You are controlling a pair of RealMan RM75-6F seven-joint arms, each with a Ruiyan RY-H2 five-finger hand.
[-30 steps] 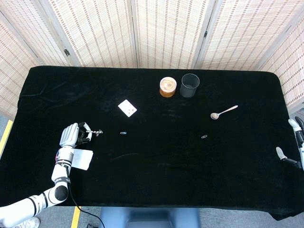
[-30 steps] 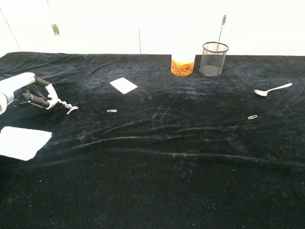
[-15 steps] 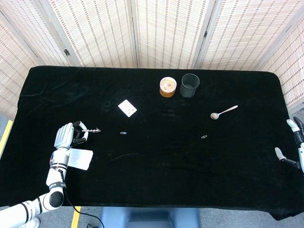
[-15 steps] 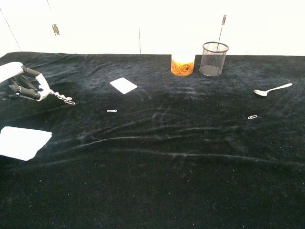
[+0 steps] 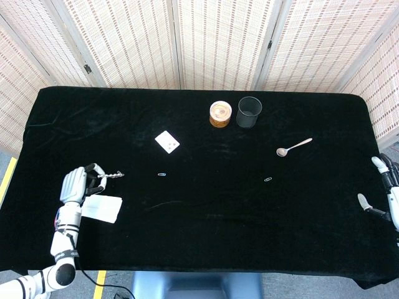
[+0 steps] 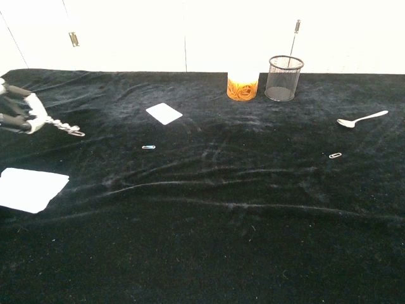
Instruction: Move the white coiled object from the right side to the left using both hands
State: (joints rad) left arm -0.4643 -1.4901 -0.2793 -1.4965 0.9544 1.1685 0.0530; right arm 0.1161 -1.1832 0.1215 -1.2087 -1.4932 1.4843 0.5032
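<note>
While your left hand [image 5: 76, 185] sits near the table's left edge, its fingers [image 6: 19, 118] are curled around one end of the coil [image 6: 63, 128], which sticks out to the right with its spiral just above the black cloth [image 5: 206, 218]. From the chest view you see the same hand at the far left, the coil's tip close over the cloth; whether the tip touches it cannot be told. So the coil is on the left side, in your left hand's grip.

Your right hand [image 5: 383, 187] shows only at the right edge of the head view, at the table's right edge. Its fingers look apart with nothing between them, though much of the hand is cut off by the frame.

Just below your left hand lies a white sheet [image 5: 103, 208], flat on the cloth. A white card [image 5: 167, 142] lies nearer the middle, with a small clip [image 5: 162, 174] between it and the near edge. At the back stand an orange tub [image 5: 221, 114] and a black mesh cup [image 5: 249, 111], side by side. A spoon [image 5: 293, 147] lies to the right, and a second clip [image 5: 268, 180] below it.
</note>
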